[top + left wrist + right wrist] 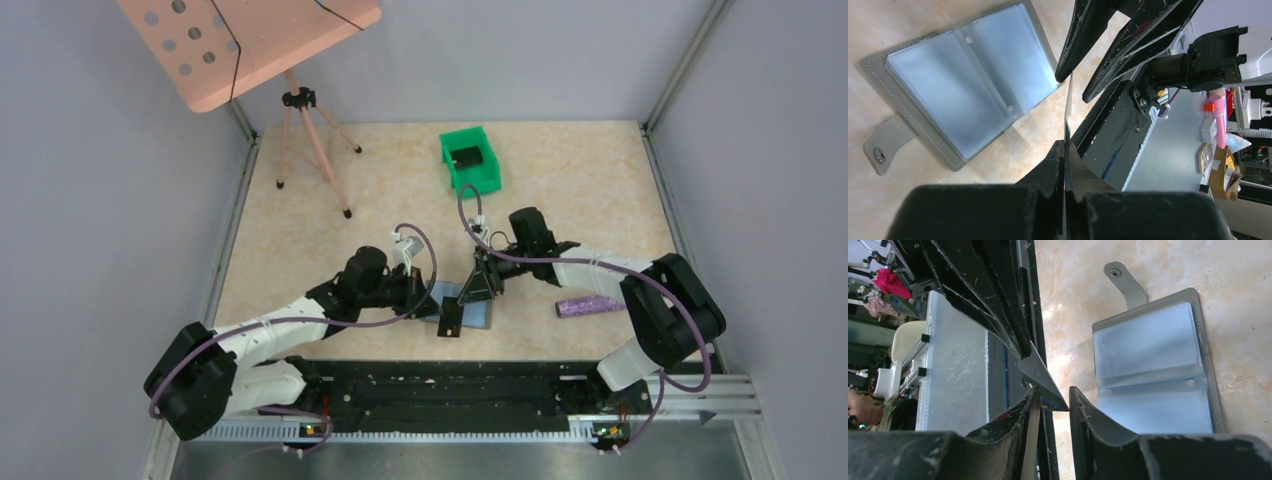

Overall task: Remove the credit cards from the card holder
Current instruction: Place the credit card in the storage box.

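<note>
Left gripper (1065, 150) is clamped on a credit card (1067, 110); right gripper (1074, 87) straddles its upper edge, fingers apart. Releasing before that one closes could drop the card.

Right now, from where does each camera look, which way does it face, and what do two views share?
Top external: above and behind the bases, facing down at the table; left arm and right arm show whole.
Left wrist: on the left arm, facing along the left tool, shut on a card, toward the right tool.
Right wrist: on the right arm, facing the left tool; its own open fingers flank the card's corner.
Shared: both wrist views show the open card holder.
</note>
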Action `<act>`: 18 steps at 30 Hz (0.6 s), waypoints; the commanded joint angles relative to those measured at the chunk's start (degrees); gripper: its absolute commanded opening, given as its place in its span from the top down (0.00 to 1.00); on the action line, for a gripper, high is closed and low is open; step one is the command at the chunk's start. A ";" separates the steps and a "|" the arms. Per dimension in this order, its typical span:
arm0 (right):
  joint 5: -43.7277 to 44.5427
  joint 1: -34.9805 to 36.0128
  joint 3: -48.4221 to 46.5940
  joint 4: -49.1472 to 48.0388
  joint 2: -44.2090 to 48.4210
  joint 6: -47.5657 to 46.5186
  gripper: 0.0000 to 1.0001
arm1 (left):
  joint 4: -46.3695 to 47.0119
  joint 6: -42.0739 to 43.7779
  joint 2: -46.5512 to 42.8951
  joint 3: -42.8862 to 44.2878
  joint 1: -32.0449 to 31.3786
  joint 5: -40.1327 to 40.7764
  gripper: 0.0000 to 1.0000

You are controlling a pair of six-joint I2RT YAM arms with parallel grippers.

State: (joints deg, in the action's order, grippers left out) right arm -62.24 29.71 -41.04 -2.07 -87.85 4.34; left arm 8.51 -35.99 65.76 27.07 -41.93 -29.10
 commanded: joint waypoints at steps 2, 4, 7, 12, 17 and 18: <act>-3.34 -0.26 -1.09 -1.39 -0.44 -1.89 0.74 | 2.85 0.76 -1.74 -0.43 0.01 0.37 1.00; -3.44 -0.27 -1.06 -1.30 -0.48 -1.96 0.75 | 3.12 0.55 -1.77 -0.67 0.01 0.43 1.00; -3.19 -0.23 -1.15 -0.93 -0.68 -2.02 0.88 | 3.07 0.46 -1.98 -0.70 0.01 0.77 1.00; -1.08 -0.19 -1.44 -1.51 -0.71 0.25 1.00 | -0.51 0.87 -2.29 0.39 0.08 3.88 1.00; 5.30 -1.02 -2.30 -1.76 2.93 5.52 1.00 | -6.58 1.19 -3.89 2.54 0.10 10.92 0.52; 6.25 -1.37 -2.48 -1.72 3.89 6.69 1.00 | -7.64 1.18 -4.49 2.93 0.10 12.44 0.40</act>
State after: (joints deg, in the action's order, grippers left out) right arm -60.36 29.47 -41.04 -2.04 -87.81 7.35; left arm 4.62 -35.44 63.90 27.03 -41.89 -22.92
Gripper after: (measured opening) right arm 0.006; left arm 0.434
